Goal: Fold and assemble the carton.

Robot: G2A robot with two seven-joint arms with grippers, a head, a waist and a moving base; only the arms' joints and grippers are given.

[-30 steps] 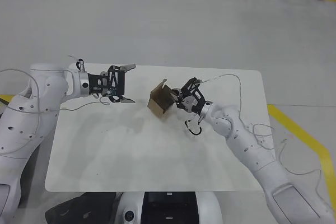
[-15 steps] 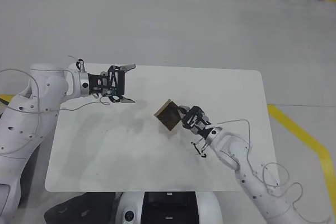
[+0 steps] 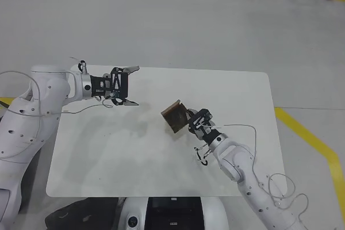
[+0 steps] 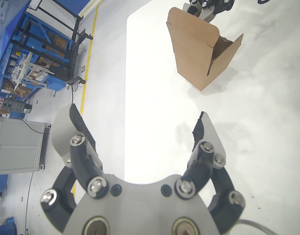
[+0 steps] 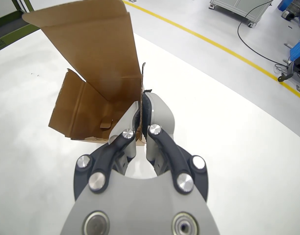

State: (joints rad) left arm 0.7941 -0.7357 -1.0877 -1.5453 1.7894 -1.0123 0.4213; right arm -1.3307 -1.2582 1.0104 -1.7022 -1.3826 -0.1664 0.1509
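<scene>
1. Brown cardboard carton (image 3: 174,115) near the middle of the white table (image 3: 103,167), a little toward the right arm's side. Matte and plain, half erected, tilted onto one corner.
2. Open at the upper end, with one tall flap standing above the rest, its outer corners rounded. Inner faces crossed by straight fold creases, with a small cut tab low down and a rough, fluted raw edge.
3. Cannot tell whether the lowest corner rests on the table or hangs just above it.
4. Right gripper (image 5: 141,101) pinched tight on the carton: one thin wall edge sandwiched between the two dark pads, with no more room between them than the cardboard's own thickness.
5. Smooth curved grey metal shells on that gripper's fingers, joined by black link bars with round silver pins.
6. Left gripper (image 4: 137,121) spread wide and holding nothing, over the far left part of the table, aimed toward the carton and well apart from it.
7. Ribbed black rubber pads (image 4: 77,123) along the inner faces of its flat, rounded silver finger plates. Black curved links and bright round screw heads behind.
8. Smooth, glossy tabletop with rounded corners, pale and unmarked.
9. Thin black cable loop (image 3: 201,156) hanging at the right wrist, just behind the gripper.
</scene>
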